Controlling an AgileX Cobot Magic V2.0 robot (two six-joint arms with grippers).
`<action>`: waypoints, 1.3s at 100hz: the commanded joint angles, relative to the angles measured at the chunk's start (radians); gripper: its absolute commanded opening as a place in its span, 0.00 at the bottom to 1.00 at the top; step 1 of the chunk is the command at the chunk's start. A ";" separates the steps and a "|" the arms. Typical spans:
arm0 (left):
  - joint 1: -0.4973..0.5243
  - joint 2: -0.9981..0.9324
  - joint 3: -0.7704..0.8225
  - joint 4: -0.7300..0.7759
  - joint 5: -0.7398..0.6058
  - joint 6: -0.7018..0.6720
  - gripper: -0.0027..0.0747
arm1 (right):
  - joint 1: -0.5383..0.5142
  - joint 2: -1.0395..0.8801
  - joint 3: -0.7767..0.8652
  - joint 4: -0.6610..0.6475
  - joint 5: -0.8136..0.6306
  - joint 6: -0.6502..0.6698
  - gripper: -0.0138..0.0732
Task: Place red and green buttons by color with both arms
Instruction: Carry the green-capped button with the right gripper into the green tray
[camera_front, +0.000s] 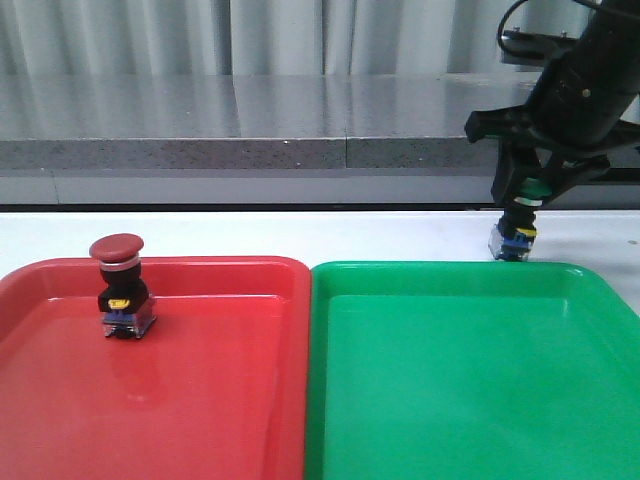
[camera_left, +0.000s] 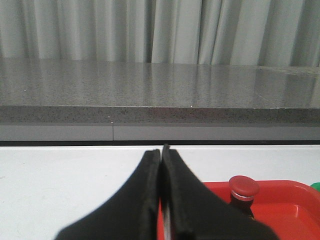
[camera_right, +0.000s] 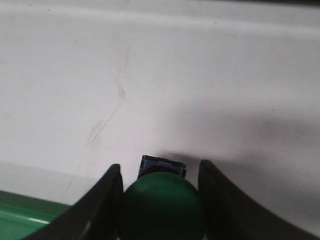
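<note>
Presently: green button, upright on the worktop, between the right tool's fingers, cap gripped; green tray just ahead. Red button stands in red tray; left tool closed, empty.

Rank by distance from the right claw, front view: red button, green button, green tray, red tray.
1. Green button: between the fingers of the right claw, on the white table behind the green tray.
2. Green tray: its far rim just in front of the claw.
3. Red tray: left of the green one.
4. Red button: far left, in the red tray.
</note>
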 joint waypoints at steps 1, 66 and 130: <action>0.002 -0.029 0.041 0.000 -0.079 -0.005 0.01 | 0.001 -0.090 -0.064 0.006 0.011 -0.011 0.35; 0.002 -0.029 0.041 0.000 -0.079 -0.005 0.01 | 0.125 -0.265 0.079 0.006 0.102 0.007 0.35; 0.002 -0.029 0.041 0.000 -0.079 -0.005 0.01 | 0.180 -0.185 0.218 0.041 -0.065 0.031 0.35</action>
